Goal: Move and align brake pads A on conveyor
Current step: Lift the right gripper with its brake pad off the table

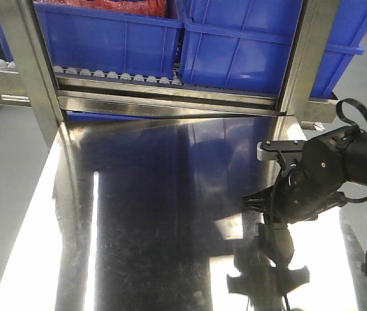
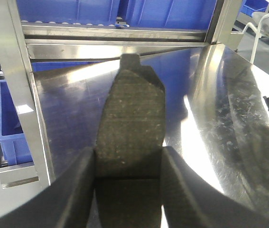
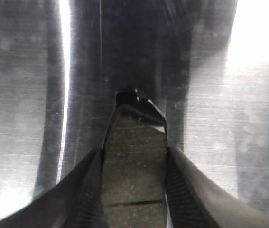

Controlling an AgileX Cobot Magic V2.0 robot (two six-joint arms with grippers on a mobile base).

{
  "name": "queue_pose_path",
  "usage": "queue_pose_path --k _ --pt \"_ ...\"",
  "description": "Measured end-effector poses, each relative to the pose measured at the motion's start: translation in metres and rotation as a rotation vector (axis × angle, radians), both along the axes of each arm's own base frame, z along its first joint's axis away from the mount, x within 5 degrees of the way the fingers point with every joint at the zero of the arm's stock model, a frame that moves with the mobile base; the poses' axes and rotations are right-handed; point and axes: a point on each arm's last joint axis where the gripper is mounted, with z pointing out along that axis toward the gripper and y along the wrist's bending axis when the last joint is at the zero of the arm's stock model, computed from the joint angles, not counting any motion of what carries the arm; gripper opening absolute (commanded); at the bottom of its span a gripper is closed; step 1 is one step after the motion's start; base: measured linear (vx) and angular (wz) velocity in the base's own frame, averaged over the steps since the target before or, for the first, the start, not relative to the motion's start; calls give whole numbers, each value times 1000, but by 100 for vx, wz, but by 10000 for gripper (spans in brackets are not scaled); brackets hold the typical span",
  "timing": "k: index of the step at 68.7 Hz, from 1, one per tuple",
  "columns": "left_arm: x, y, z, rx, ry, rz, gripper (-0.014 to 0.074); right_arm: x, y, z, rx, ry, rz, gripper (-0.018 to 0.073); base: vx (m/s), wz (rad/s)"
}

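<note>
In the front view, the right arm is hanging over the shiny steel bench, with blue bins sitting behind. How its jaws are standing is too dark to tell there. The conveyor is showing behind the bench in the front view.

In the left wrist view, the left end effector is clamping a brake pad by its long edges, and the pad is jutting forward above the bench.

In the right wrist view, the right end effector is gripping a second brake pad likewise, low over the steel.

Both pads are looking stiff, dense and gritty-faced, so I am judging that this hold across the narrow width is suiting them and risking little slip.
</note>
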Motion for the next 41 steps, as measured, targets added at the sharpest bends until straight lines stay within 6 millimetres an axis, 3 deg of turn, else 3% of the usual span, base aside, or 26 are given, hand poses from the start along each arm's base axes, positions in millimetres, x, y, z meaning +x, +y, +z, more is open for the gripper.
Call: queue_pose_path --k 20,41 --pt "0 0 0 0 0 0 80 -5 -2 19 9 -54 6 27 0 0" --pt "0 0 0 0 0 0 80 -5 -2 20 12 -63 6 27 0 0"
